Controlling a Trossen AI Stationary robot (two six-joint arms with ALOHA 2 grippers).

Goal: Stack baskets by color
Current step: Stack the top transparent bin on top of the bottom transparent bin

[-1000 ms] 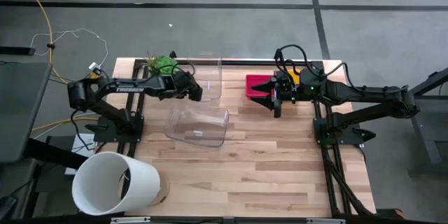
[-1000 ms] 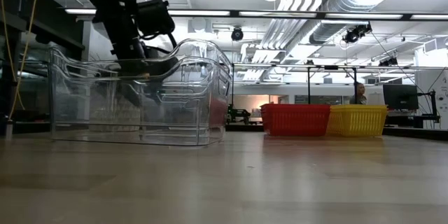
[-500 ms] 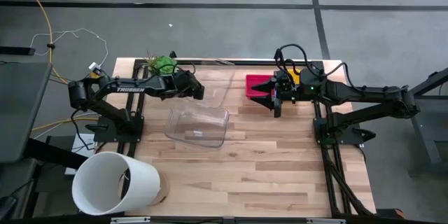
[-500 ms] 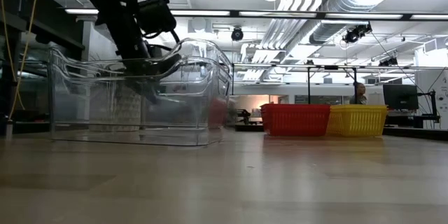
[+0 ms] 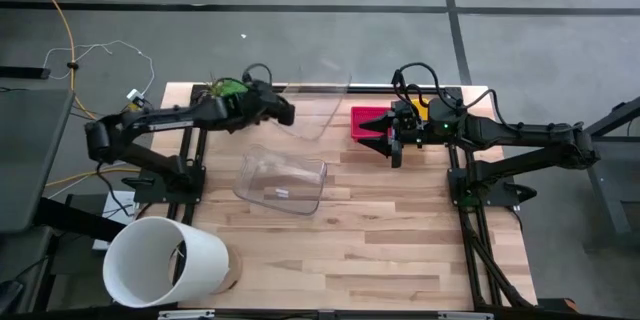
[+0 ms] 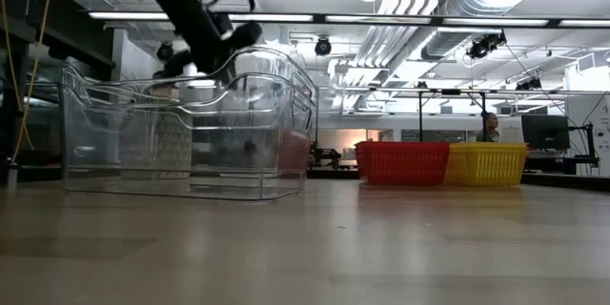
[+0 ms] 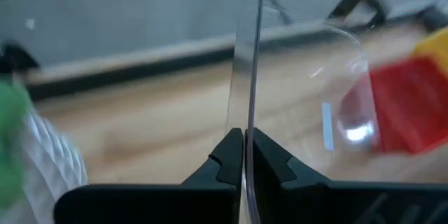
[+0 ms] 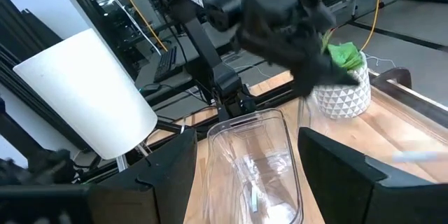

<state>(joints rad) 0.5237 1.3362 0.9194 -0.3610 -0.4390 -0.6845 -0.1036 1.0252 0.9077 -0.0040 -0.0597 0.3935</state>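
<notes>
From my station I see the left gripper (image 7: 244, 155) clenched on the thin edge of a clear plastic basket, holding it off the table at the far edge; its fingers (image 7: 225, 159) pinch the transparent wall between them. Just beneath and nearer than that gripper lies a clear rectangular plastic tub (image 5: 282, 181) on the wooden table (image 5: 400, 230); a white patterned pot with a green plant (image 8: 341, 87) sits beside the left gripper. The right gripper (image 5: 392, 145) hangs with its jaws spread, grasping nothing; the red-pink perforated plastic basket (image 5: 368, 123) sits right beside it at the far edge, under its fingers (image 8: 164, 171) as far as I can tell. In the low view that red basket (image 6: 401, 163) stands touching a bright yellow perforated basket (image 6: 486, 164), side by side rather than stacked. A big white cylinder (image 5: 165, 262) lies at the near corner, well apart from both grippers.
</notes>
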